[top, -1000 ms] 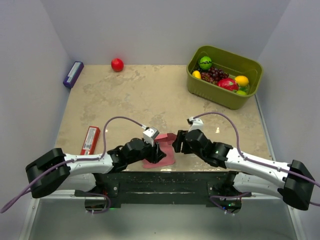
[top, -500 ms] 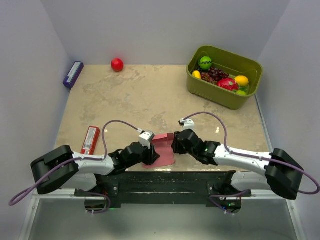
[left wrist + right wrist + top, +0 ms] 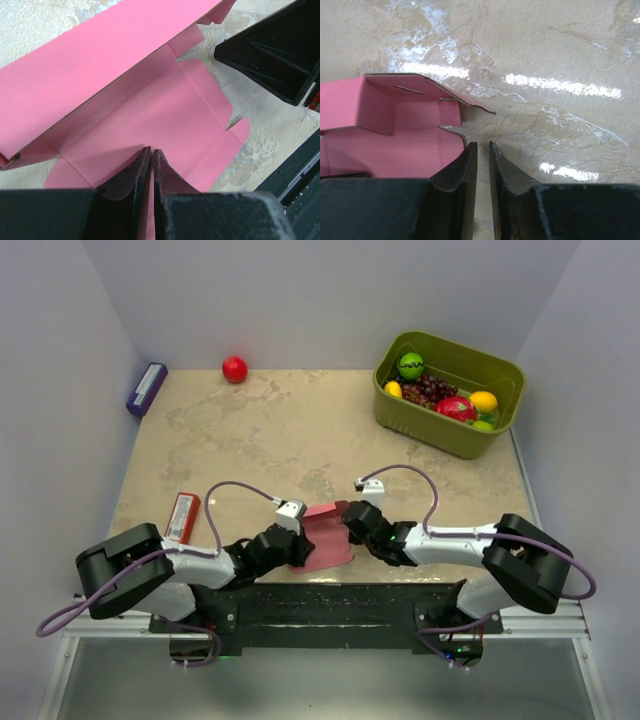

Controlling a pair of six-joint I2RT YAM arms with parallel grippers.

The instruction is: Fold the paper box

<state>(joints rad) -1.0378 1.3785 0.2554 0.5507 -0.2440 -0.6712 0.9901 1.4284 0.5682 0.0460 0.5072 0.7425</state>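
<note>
Looking down from above, I find the paper box (image 3: 328, 540) in the lower centre of the frame, lying on the table (image 3: 270, 430) just in front of the arm bases, between my two claws. I judge the fold as begun but far from finished. In the left wrist view one long wall (image 3: 100, 65) is lifted up across the upper left of the frame, while the floor panel (image 3: 165, 120) lies flat and the rounded tab (image 3: 240, 132) at its right edge is not turned up yet. In the right wrist view, at the left of the frame, a corner is raised with two small slits in its wall, but I see no tab pushed into them. The left gripper (image 3: 151, 151) has its fingers pressed nearly together over the near edge of the floor panel. I see nothing between them, and I cannot tell whether the tips touch the card. The right gripper (image 3: 483, 145) is drawn almost together too, with only a thin slit showing bare table, and it sits just beside the right edge of the box, holding nothing. What is left, in my opinion: raising the other walls, locking the tabs, closing the box.
</note>
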